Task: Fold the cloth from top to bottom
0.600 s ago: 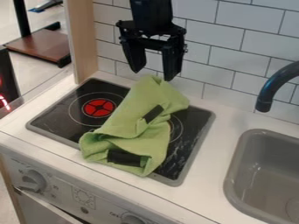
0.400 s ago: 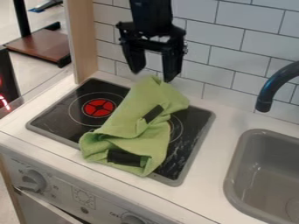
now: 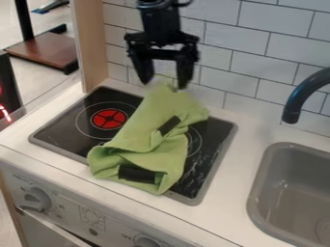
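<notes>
My gripper (image 3: 164, 84) hangs open at the top edge of the cloth, with its two fingers spread to either side of the cloth's upper tip. Green cloth (image 3: 155, 108) lies rumpled and slanting across the black stovetop, from the back edge down to the front edge. Two dark patches show on it, one near the middle and one near the bottom. Whether the fingers touch the cloth, I cannot tell.
The black stovetop (image 3: 59, 128) has a red burner mark on its left side. A grey sink (image 3: 258, 193) with a dark curved faucet (image 3: 303, 96) is at the right. White tiled wall (image 3: 251, 53) stands behind the gripper, and a wooden post (image 3: 91, 43) rises at the back left.
My gripper has shifted slightly to the left, with its fingers still apart. The cloth has kept its place and shape.
</notes>
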You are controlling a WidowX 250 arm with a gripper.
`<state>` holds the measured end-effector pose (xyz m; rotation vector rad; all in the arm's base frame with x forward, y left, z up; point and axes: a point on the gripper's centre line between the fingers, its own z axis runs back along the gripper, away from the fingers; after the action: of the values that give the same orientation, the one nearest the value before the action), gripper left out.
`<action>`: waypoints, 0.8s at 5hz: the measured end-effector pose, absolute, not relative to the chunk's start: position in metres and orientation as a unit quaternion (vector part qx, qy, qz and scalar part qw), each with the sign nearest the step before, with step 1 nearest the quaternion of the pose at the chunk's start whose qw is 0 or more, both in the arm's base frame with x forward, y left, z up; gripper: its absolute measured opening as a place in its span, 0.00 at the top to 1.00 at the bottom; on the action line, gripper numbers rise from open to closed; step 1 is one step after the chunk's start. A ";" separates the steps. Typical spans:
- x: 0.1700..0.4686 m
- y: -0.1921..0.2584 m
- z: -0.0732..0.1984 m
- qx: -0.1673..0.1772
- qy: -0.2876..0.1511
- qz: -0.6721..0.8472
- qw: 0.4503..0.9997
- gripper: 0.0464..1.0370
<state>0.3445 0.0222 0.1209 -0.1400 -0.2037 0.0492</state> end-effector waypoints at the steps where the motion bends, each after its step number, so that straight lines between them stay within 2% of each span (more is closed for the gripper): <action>1: 0.361 0.033 0.119 -0.056 -0.114 0.072 0.989 0.04; 2: 0.385 0.039 0.112 -0.032 -0.138 0.104 0.984 0.04; 4: 0.422 0.033 0.099 -0.034 -0.186 0.098 0.977 0.04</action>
<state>0.4217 0.0331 0.0992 -0.0695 -0.3752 0.1967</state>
